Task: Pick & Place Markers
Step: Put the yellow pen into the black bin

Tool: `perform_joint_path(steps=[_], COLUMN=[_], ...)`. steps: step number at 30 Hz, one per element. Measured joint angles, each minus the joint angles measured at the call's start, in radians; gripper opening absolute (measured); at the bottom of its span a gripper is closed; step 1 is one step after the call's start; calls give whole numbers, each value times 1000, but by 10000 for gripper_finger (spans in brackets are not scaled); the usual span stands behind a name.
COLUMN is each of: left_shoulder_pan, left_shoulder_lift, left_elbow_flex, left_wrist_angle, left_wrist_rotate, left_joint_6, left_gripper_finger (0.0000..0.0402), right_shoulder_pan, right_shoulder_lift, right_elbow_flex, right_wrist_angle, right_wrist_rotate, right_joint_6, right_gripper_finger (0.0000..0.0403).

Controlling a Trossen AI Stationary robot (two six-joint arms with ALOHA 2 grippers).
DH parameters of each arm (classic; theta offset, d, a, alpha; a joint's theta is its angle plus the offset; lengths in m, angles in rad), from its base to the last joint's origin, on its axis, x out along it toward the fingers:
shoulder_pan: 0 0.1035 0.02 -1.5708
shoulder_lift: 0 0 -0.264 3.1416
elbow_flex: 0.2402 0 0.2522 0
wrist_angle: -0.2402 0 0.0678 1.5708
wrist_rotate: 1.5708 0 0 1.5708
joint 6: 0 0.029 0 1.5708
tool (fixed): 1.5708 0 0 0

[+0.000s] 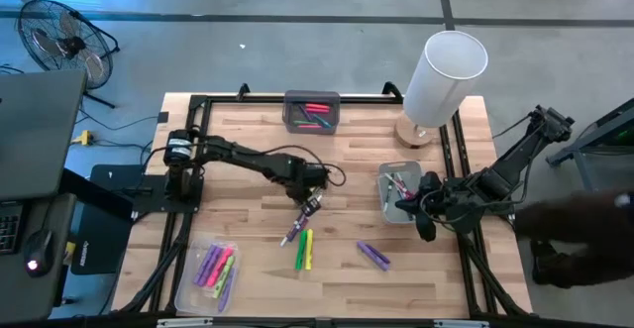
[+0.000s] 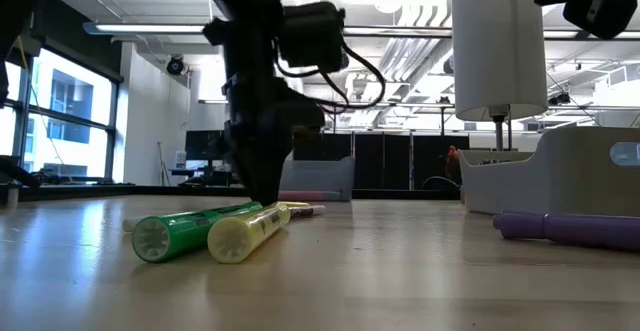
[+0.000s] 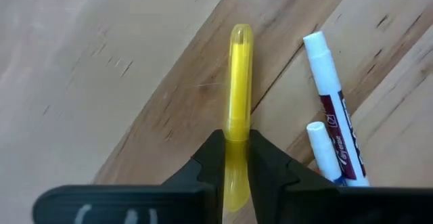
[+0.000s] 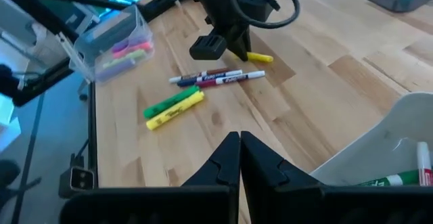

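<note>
My left gripper (image 1: 313, 205) stands mid-table, pointing down, shut on a slim yellow marker (image 3: 239, 82) that lies on the wood. Beside it lie two white-barrelled markers (image 3: 330, 109). A green marker (image 2: 195, 231) and a thicker yellow one (image 2: 250, 233) lie a little nearer the front edge. Two purple markers (image 1: 373, 256) lie to the right. My right gripper (image 4: 240, 149) is shut on nothing and hovers at the right, by the pale tray (image 1: 399, 191) that holds a few markers. My left gripper pinches the slim yellow marker's two long sides (image 3: 237, 135) between its two fingers, partway along the barrel. The fingers come from above, pointing steeply down, and lie across the marker. Its free end (image 4: 261, 57) sticks out beyond them, low on the table.
A clear tray (image 1: 211, 272) of pink, purple and green markers sits at the front left. At the far edge stands a grey tray (image 1: 312, 111) with red markers. A white lamp (image 1: 441, 75) stands at the far right. A person's leg (image 1: 584, 214) shows beyond the right edge.
</note>
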Motion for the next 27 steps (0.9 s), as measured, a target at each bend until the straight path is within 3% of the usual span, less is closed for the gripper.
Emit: perform_joint_path(steps=[4,9,14,23,27], left_shoulder_pan=[49,157,311,519,555], left_shoulder_lift=[-1,-6,28,140,176], left_elbow_flex=[116,372,562,596,592], left_wrist_angle=[-91,-239,-237,-282,-277], left_wrist_rotate=[-4,-47,-68,-33,-59], left_joint_6=[127,389,606,753,767], left_gripper_finger=[27,27,27,28,69], right_shoulder_pan=[0,-20,-85,-197,-226], right_shoulder_lift=[0,0,0,3,3], right_elbow_flex=[0,0,0,0,0], right_wrist_angle=[5,23,62,133,141], right_wrist_rotate=[50,137,145,174,173], right_joint_6=[27,83,91,85,89], right_gripper_finger=[0,0,0,0,0])
